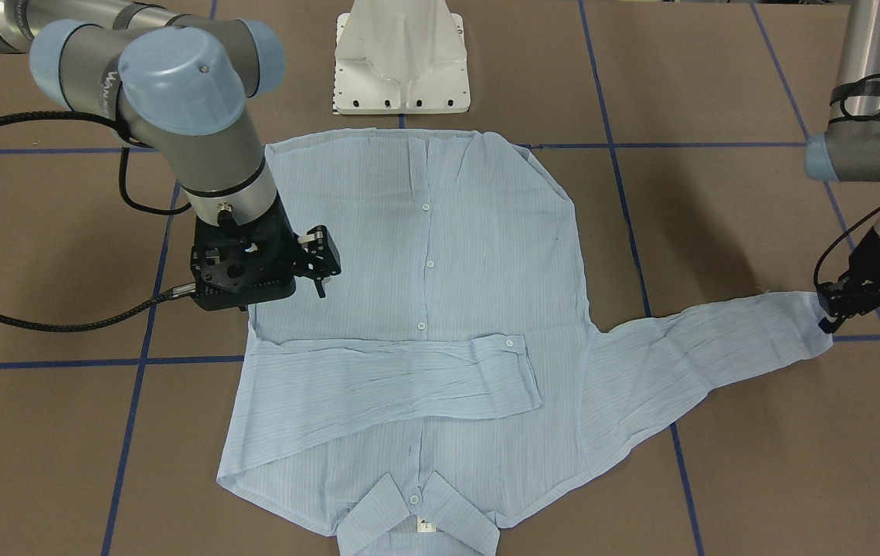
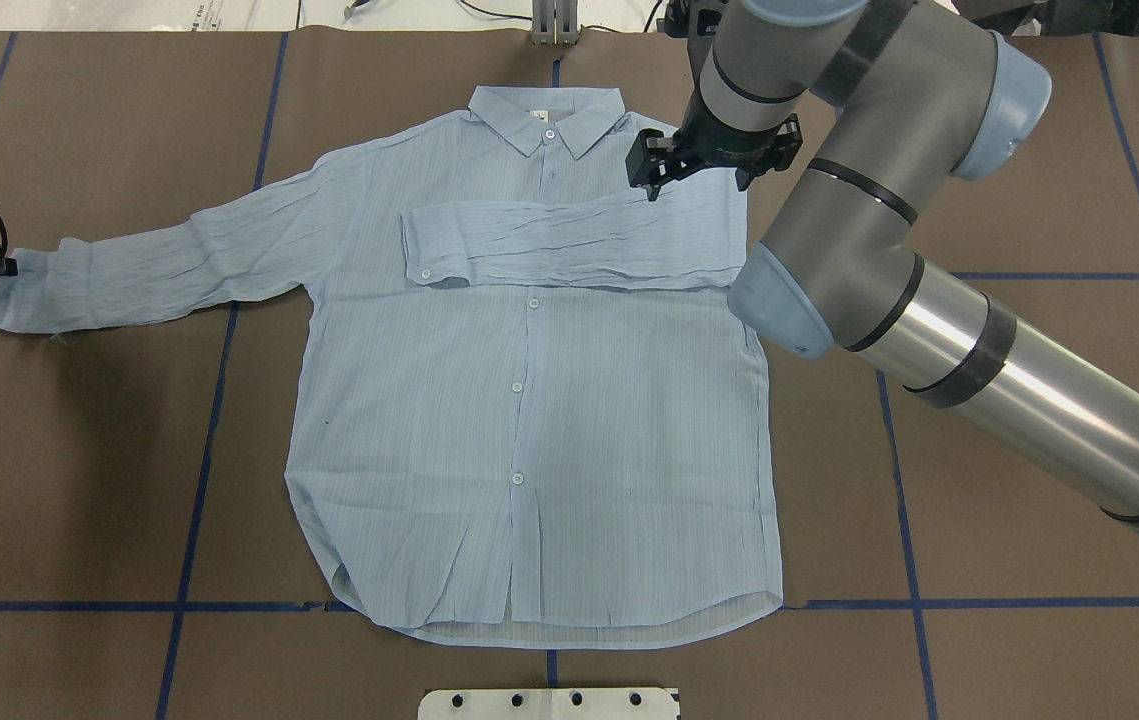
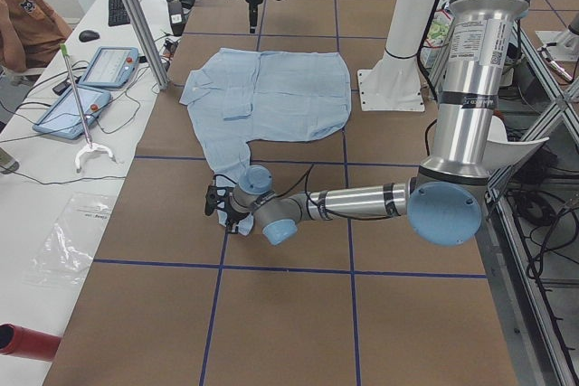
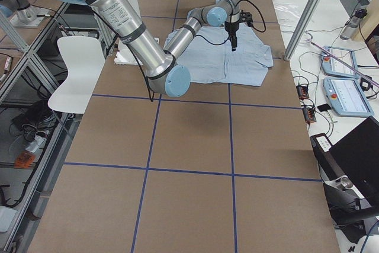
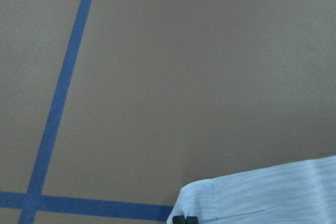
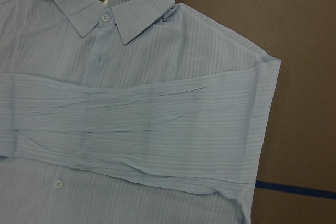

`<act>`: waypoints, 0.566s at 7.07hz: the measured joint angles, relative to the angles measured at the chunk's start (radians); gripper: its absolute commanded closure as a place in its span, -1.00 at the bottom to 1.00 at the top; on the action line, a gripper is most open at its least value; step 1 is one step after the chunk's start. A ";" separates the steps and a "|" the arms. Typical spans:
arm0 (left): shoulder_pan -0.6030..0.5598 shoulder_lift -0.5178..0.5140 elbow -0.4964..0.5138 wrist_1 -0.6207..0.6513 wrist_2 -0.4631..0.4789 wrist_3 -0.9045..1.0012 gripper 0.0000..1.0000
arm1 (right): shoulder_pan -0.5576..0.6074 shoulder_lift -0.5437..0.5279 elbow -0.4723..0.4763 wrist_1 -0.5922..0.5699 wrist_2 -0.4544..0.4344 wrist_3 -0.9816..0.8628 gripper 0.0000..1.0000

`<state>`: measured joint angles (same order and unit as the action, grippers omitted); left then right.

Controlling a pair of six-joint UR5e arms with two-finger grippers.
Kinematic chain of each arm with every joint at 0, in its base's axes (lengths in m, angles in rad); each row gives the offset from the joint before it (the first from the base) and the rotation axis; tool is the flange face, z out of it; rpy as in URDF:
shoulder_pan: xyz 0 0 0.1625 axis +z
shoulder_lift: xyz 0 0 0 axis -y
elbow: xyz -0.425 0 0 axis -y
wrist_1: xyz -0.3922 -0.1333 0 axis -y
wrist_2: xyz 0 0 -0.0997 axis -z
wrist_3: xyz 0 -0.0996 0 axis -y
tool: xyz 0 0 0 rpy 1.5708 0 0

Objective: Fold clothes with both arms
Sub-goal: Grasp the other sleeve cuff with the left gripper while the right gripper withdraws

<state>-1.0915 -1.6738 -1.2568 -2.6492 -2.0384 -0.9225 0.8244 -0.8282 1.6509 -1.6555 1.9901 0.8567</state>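
The light-blue shirt (image 2: pixel 529 420) lies flat and buttoned on the brown table, with its collar (image 2: pixel 544 115) on the far side. One sleeve (image 2: pixel 569 240) is folded across the chest; it also shows in the right wrist view (image 6: pixel 131 124). The other sleeve (image 2: pixel 149 265) stretches out to the robot's left. My left gripper (image 1: pixel 834 313) sits low at that sleeve's cuff (image 5: pixel 262 192) and looks shut on it. My right gripper (image 1: pixel 321 262) hovers open and empty above the shirt's shoulder by the folded sleeve; its fingers do not show in its wrist view.
The white pedestal base (image 1: pixel 401 62) stands at the shirt's hem side. Blue tape lines (image 2: pixel 199 450) cross the table. A side desk with tablets (image 3: pixel 90 88) runs along the collar side. A white chair (image 4: pixel 74 69) stands behind the robot.
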 measured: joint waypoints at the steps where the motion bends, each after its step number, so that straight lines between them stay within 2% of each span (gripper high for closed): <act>1: -0.001 -0.002 -0.043 0.026 -0.009 -0.001 1.00 | 0.021 -0.037 0.014 -0.002 0.008 -0.017 -1.00; 2: -0.001 -0.014 -0.122 0.121 -0.013 -0.003 1.00 | 0.051 -0.083 0.027 -0.004 0.021 -0.063 -1.00; 4: -0.001 -0.121 -0.348 0.492 -0.016 -0.068 1.00 | 0.127 -0.191 0.051 -0.003 0.073 -0.187 -1.00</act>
<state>-1.0920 -1.7943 -1.6051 -2.1575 -2.0543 -0.9904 0.9511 -1.0188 1.7020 -1.6584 2.0626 0.6696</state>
